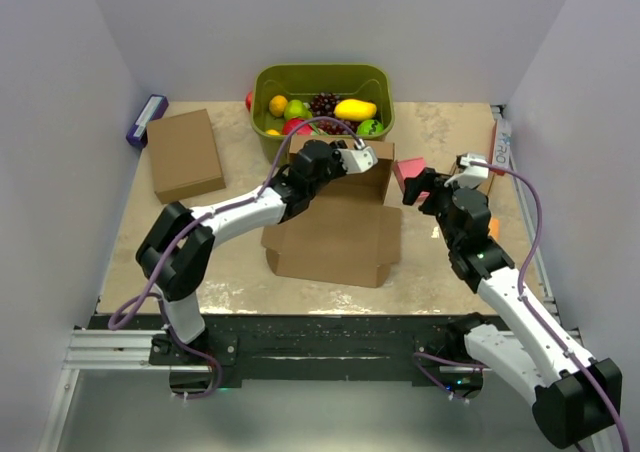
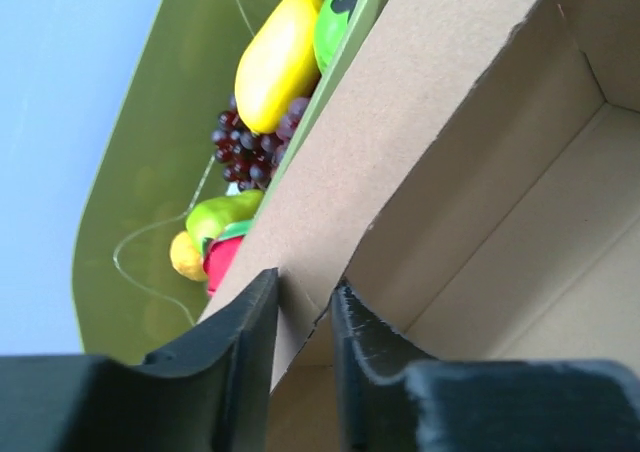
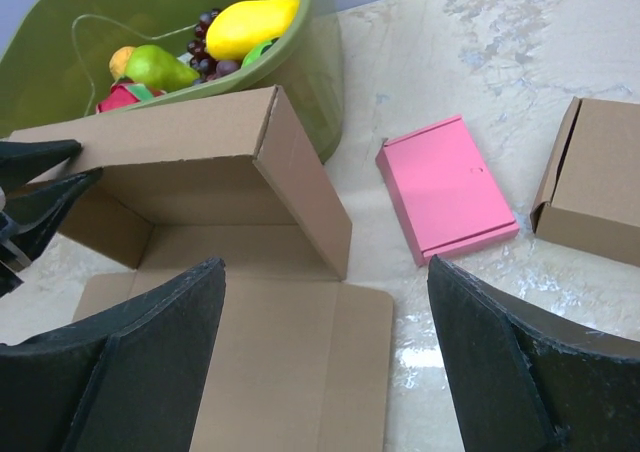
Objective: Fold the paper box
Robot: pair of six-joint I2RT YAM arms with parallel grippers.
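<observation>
Fruit (image 1: pixel 322 104) in green tub (image 1: pixel 320 69) behind paper box (image 1: pixel 335 237)

The only lettering I can pick out from my screens is on a white flat pack (image 1: pixel 502 144) with a red end. It lies by the side wall, to the right of the paper box (image 1: pixel 335 237) and slightly farther back. Dark capitals along it look like "PRO". The smaller print next to them is too fine for me to read.
</observation>
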